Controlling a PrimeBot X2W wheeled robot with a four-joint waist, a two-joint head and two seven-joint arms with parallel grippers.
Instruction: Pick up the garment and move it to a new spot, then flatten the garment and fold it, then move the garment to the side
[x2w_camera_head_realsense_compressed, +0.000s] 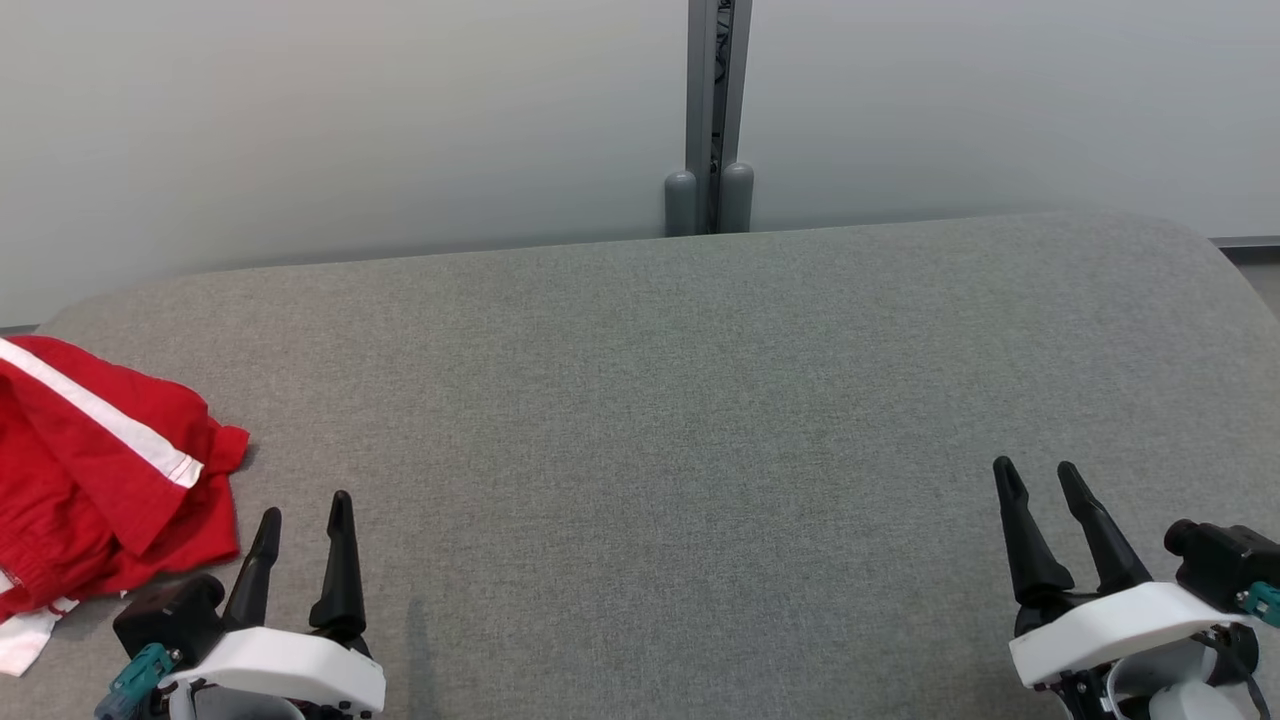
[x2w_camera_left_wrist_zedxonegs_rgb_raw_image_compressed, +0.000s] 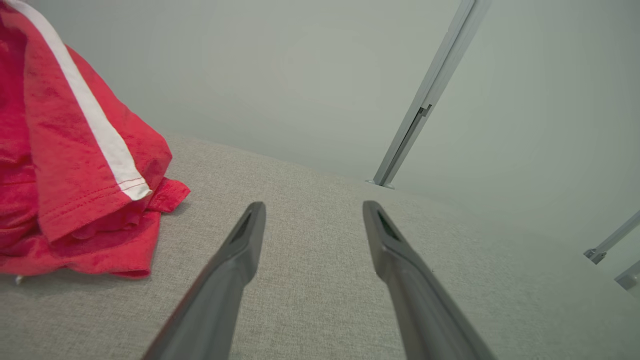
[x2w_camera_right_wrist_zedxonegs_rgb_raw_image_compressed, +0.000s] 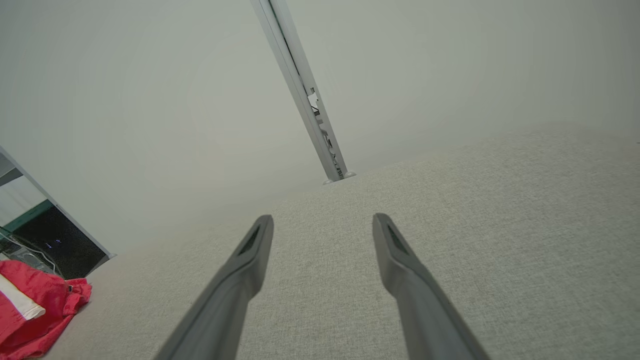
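Observation:
The garment (x2w_camera_head_realsense_compressed: 90, 470) is red with a white stripe and lies crumpled at the left edge of the grey fabric surface (x2w_camera_head_realsense_compressed: 680, 400). In the left wrist view the garment (x2w_camera_left_wrist_zedxonegs_rgb_raw_image_compressed: 75, 165) fills the left side, bunched in folds. My left gripper (x2w_camera_head_realsense_compressed: 305, 510) stands open just right of it, fingers apart with nothing between them, also seen as the left gripper (x2w_camera_left_wrist_zedxonegs_rgb_raw_image_compressed: 312, 210). At the lower right my right gripper (x2w_camera_head_realsense_compressed: 1035, 475) is open and empty, far from the cloth. From the right wrist view the garment (x2w_camera_right_wrist_zedxonegs_rgb_raw_image_compressed: 35, 310) sits at the lower left, beyond the right gripper (x2w_camera_right_wrist_zedxonegs_rgb_raw_image_compressed: 322, 222).
A pale wall (x2w_camera_head_realsense_compressed: 350, 120) runs behind the surface's far edge, with a grey metal post (x2w_camera_head_realsense_compressed: 710, 110) at its middle. The surface has rounded far corners. A dark opening (x2w_camera_right_wrist_zedxonegs_rgb_raw_image_compressed: 45, 235) shows past the left end in the right wrist view.

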